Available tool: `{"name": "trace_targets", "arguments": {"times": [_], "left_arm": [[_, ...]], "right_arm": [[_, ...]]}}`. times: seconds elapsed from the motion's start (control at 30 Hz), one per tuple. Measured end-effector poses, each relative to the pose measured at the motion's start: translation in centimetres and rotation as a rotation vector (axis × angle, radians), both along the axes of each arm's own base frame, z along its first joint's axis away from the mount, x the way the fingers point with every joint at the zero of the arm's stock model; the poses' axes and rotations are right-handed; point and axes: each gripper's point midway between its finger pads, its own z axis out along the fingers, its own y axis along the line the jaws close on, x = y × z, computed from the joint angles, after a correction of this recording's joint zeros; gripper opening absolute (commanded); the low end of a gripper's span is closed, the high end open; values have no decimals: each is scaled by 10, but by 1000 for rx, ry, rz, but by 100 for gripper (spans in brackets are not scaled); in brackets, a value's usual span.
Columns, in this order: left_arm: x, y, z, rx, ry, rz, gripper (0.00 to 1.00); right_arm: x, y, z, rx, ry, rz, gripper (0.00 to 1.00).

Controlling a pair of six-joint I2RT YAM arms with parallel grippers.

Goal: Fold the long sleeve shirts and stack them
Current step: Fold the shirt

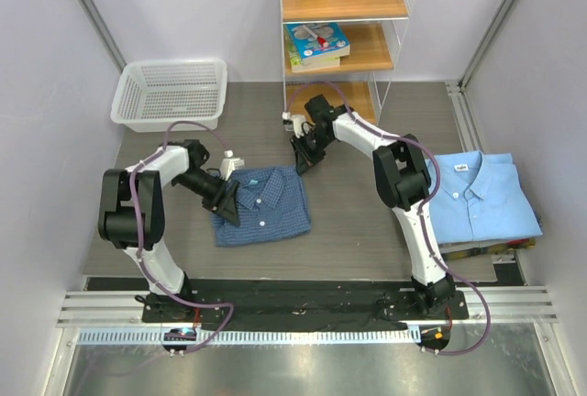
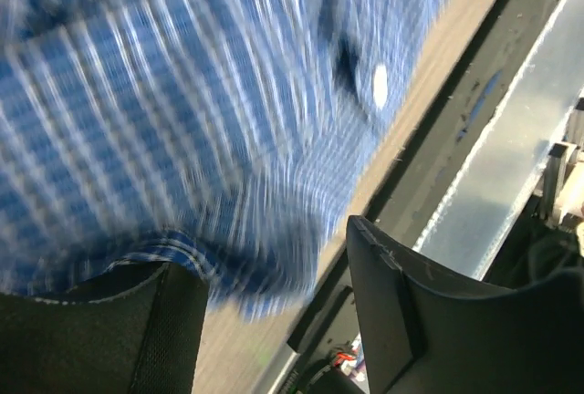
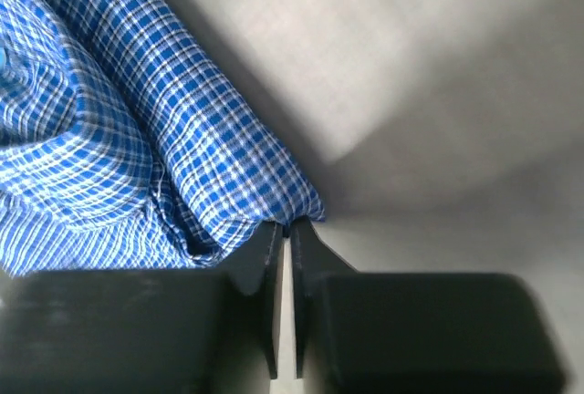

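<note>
The dark blue checked shirt (image 1: 266, 205) lies folded in the middle of the table, collar up. At its left edge is my left gripper (image 1: 227, 200), open. In the left wrist view the blurred checked cloth (image 2: 182, 111) drapes over one finger (image 2: 169, 321) while the left gripper's (image 2: 265, 248) jaws stand wide apart. My right gripper (image 1: 302, 161) is at the shirt's far right corner. In the right wrist view that gripper (image 3: 286, 227) is shut, pinching the tip of the rolled fold (image 3: 210, 139). The plain light blue shirt (image 1: 477, 196) lies folded at the right.
A white mesh basket (image 1: 171, 93) stands at the back left. A wooden shelf unit (image 1: 344, 43) with books rises at the back centre. Flat items with a yellow edge (image 1: 503, 249) stick out under the light blue shirt. A metal rail (image 1: 303, 309) runs along the near edge.
</note>
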Motion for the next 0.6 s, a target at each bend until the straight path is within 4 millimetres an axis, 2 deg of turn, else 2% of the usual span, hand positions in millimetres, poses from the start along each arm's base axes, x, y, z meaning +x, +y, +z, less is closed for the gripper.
{"name": "trace_targets", "arguments": {"times": [0.03, 0.1, 0.13, 0.17, 0.27, 0.33, 0.47, 0.6], "left_arm": [[-1, -1, 2, -2, -2, -4, 59], [1, 5, 9, -16, 3, 28, 59], [6, 12, 14, -26, 4, 65, 59], [12, 22, 18, -32, -5, 105, 59], [38, 48, 36, -43, -62, 202, 59], [57, 59, 47, -42, -124, 234, 58], [76, 53, 57, -50, -175, 237, 57], [87, 39, 48, -51, -158, 237, 57]], "right_arm": [[10, -1, 3, -14, -35, 8, 26], [25, -5, 12, -26, -93, 18, 35], [28, -7, 17, -27, -110, 23, 37], [30, -10, 23, -26, -128, 30, 44], [27, -19, 42, -21, -159, 48, 51], [25, -20, 60, 2, -184, 54, 52], [29, -7, 86, 67, -234, 69, 54], [32, 18, 95, 128, -246, 91, 59]]}}
